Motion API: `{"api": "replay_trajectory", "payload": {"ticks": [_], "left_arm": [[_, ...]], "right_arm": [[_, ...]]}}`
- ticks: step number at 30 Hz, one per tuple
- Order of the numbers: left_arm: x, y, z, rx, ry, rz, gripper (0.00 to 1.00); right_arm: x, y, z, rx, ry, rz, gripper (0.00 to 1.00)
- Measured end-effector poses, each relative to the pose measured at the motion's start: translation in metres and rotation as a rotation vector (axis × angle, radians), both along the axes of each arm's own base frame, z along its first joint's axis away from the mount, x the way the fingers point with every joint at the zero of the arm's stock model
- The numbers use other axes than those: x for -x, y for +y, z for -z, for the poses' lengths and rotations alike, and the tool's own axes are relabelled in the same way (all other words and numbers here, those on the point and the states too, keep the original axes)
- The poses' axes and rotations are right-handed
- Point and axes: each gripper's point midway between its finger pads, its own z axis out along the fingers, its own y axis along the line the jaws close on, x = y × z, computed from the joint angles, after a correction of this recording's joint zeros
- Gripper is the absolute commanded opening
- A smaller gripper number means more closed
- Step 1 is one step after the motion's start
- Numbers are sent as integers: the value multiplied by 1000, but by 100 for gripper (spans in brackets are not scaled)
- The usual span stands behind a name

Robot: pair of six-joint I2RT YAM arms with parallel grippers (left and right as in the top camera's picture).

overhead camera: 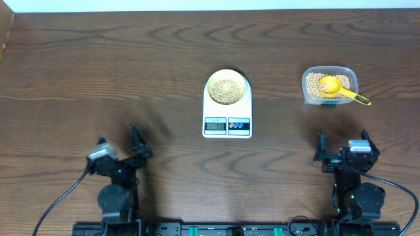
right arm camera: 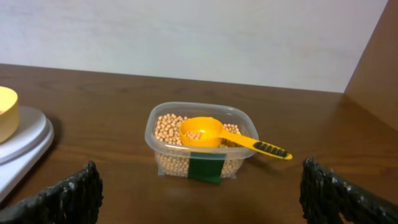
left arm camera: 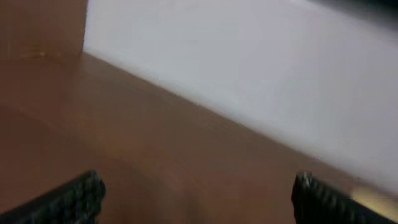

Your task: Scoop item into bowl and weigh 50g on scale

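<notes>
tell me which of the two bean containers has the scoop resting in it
The clear plastic tub on the right: the yellow scoop lies across its beans. The pale bowl on the scale holds beans only.

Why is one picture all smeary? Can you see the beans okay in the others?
Left wrist view: blurry, only smeared brown table and pale wall. Right wrist view: sharp, beans, clear tub and yellow scoop crisp. Overhead view: evenly lit, beans in the bowl clear, display on the scale too small to read.
</notes>
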Motion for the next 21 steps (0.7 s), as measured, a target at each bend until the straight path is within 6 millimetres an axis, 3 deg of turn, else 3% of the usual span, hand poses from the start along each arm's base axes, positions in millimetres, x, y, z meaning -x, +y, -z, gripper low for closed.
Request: {"api": "replay_trajectory", "payload": {"ticks": [7, 21], "left_arm": [[0, -9, 1, -130, 39, 64, 98], [0, -10, 1, -165, 45, 75, 98]], "right_arm": [[0, 0, 0, 2, 1, 0, 99], [0, 0, 0, 2, 1, 0, 99]]}}
